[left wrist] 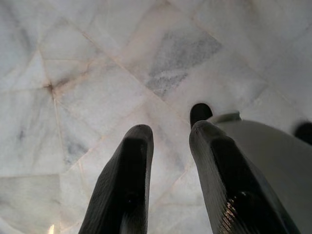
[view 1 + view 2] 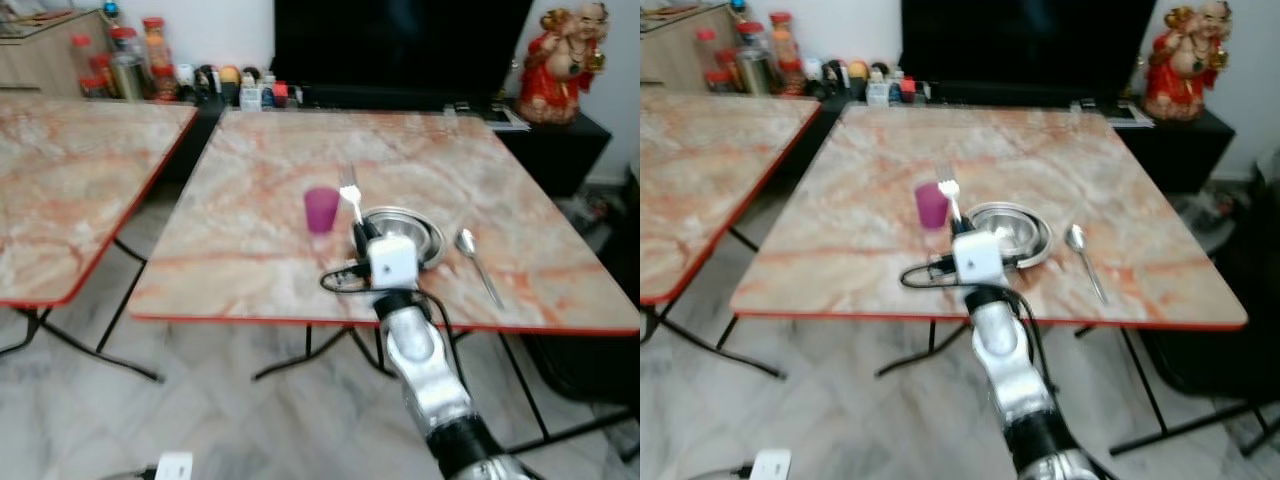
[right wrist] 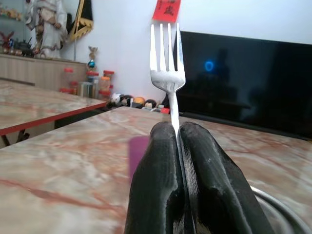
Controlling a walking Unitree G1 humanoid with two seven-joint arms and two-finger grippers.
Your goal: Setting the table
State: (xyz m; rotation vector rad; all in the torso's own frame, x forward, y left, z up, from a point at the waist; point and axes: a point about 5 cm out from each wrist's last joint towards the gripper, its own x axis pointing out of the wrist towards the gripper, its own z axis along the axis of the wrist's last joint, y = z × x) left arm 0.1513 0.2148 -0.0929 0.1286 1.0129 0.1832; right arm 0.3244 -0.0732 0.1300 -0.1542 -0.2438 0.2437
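The right hand [image 2: 358, 232] reaches out over the near edge of a marble-patterned bench [image 2: 250, 240], its two black fingers [image 3: 204, 185] pressed together and pinching the handle of a silver fork [image 3: 167, 73]; the fork stands upright out of the fingertips, prongs pointing up and away from the robot. Just past the hand and slightly to its left stands a small purple cup [image 2: 321, 209], apart from the fork; just to the hand's right sits a round metal plate [image 2: 425, 232], its rim close beside the fingers; further right of the plate a spoon [image 2: 477, 262] lies flat on the bench, bowl end away from the robot, well apart from the hand. A black cable [image 2: 340, 278] loops from the white wrist block behind the hand. Beyond the hand, at the far edge of the bench, a row of small jars and bottles [image 2: 235, 85] stands before a dark screen [image 2: 400, 45]; a red and gold figurine [image 2: 565, 60] stands far off to the right; a second bench [image 2: 70, 180] stands to the left. The left hand [image 1: 168, 141] hangs over pale marble floor tiles [image 1: 97, 73], its fingers spread a little with nothing between them.
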